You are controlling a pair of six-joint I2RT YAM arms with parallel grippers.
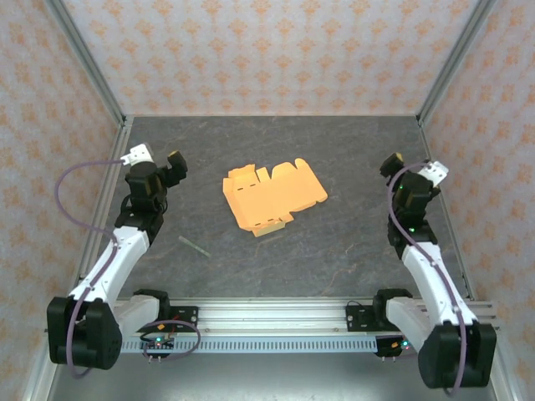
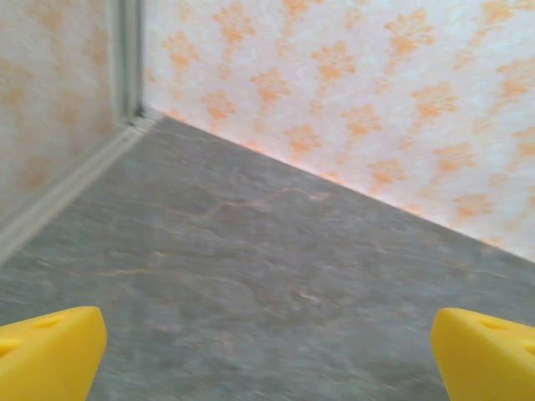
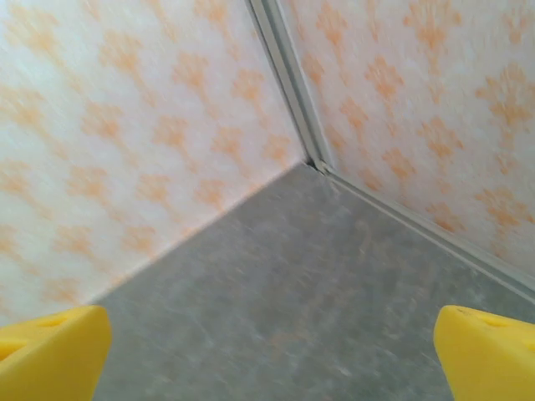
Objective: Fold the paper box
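Your left pincer (image 2: pixel 267 355) stands wide open and empty by the left edge of the worktop (image 1: pixel 334 259). The paper box (image 1: pixel 272 197) lies flat and unfolded mid-worktop, well apart from both arms, with bare surface all round it. Your right pincer (image 3: pixel 269 355) gapes wide too, holding nothing, by the right edge and facing the far corner.
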